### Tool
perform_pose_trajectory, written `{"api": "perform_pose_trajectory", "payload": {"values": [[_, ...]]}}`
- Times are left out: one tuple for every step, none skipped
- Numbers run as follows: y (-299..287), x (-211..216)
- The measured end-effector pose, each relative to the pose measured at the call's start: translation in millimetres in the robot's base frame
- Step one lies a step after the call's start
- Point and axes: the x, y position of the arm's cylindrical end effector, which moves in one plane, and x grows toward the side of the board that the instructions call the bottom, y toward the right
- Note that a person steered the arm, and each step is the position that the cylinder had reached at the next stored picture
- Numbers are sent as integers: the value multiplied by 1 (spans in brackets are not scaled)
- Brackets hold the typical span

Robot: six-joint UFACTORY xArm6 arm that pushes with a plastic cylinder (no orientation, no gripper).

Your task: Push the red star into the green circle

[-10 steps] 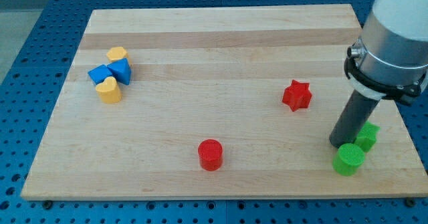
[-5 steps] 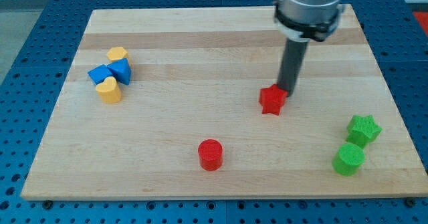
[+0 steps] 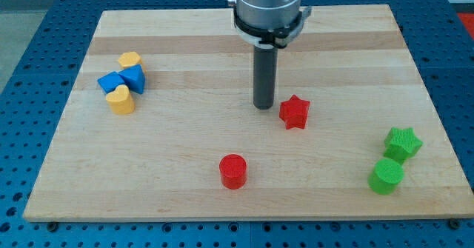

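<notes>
The red star (image 3: 294, 112) lies right of the board's middle. The green circle (image 3: 386, 175) sits near the board's bottom right corner, far from the star, down and to the right of it. My tip (image 3: 264, 106) rests on the board just left of the red star and slightly above it, very close to its upper left side; I cannot tell if it touches.
A green star (image 3: 402, 142) stands just above the green circle. A red circle (image 3: 233, 171) lies below the tip. At the left, a yellow heart, a yellow hexagon and two blue blocks (image 3: 123, 79) cluster together. The wooden board (image 3: 185, 33) lies on a blue perforated table.
My tip moved from beside the green blocks up to the red star's right, nudged the star left and down, then passed to the star's upper left.
</notes>
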Motion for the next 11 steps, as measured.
{"api": "perform_pose_trajectory", "payload": {"values": [[32,1],[63,12],[97,30],[132,57],[138,65],[112,49],[77,21],[46,9],[36,29],[36,39],[44,44]]}}
